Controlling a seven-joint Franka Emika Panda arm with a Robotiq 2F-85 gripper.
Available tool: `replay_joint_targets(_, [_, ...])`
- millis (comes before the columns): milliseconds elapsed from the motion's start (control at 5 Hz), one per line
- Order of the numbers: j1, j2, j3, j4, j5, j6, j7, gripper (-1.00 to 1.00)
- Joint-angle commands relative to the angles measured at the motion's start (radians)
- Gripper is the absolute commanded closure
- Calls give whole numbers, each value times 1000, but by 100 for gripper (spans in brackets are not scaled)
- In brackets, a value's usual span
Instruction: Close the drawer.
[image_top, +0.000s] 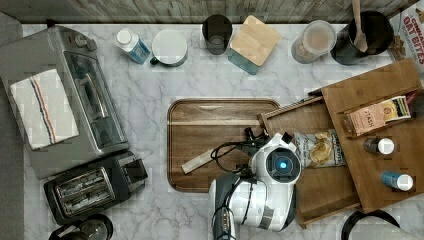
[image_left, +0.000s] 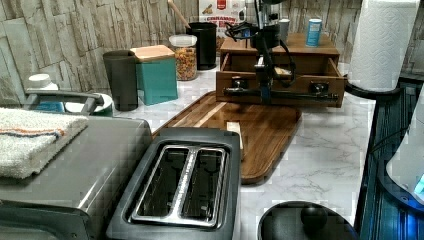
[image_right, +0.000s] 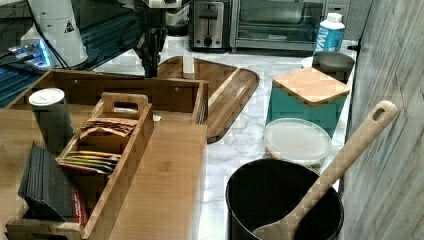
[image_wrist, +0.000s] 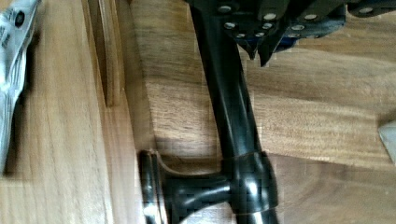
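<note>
The drawer stands pulled well out of its cabinet at the right end of the counter in the top view, its front over the tray's edge. It looks stiff, light wood that should slide easily. The gripper sits at the black bar handle, the natural place to push; I cannot tell how its fingers stand.
</note>
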Motion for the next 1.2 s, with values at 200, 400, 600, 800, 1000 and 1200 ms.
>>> replay_joint_targets(200, [9, 104, -124, 129, 6, -71, -268, 100])
replay_joint_targets(400, [-139, 154, -37, 179, 3, -41, -374, 100])
replay_joint_targets(600, [-119, 147, -105, 224, -35, -51, -418, 100])
replay_joint_targets(800, [-147, 170, -127, 304, -15, -106, -482, 100])
replay_joint_targets(1000, [-164, 233, -166, 390, 57, -110, -605, 100])
replay_joint_targets(1200, [-217, 339, -175, 520, 158, -122, -763, 100])
